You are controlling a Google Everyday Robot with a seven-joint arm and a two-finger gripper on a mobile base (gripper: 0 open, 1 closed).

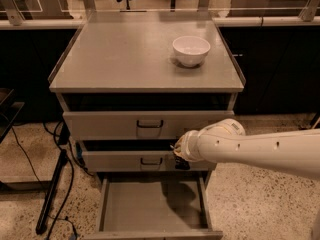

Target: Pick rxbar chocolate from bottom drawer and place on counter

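The bottom drawer is pulled out at the foot of the cabinet and shows a plain grey floor partly in the arm's shadow. No rxbar chocolate shows in it; a dark bar, likely the rxbar chocolate, is held in my shut gripper. My white arm reaches in from the right, and the gripper is at its left end, in front of the middle drawer's right half and above the open bottom drawer. The counter is the broad grey top of the cabinet.
A white bowl stands on the counter at the back right. The two upper drawers are each slightly open. A dark stand and cables lie on the speckled floor to the left of the cabinet.
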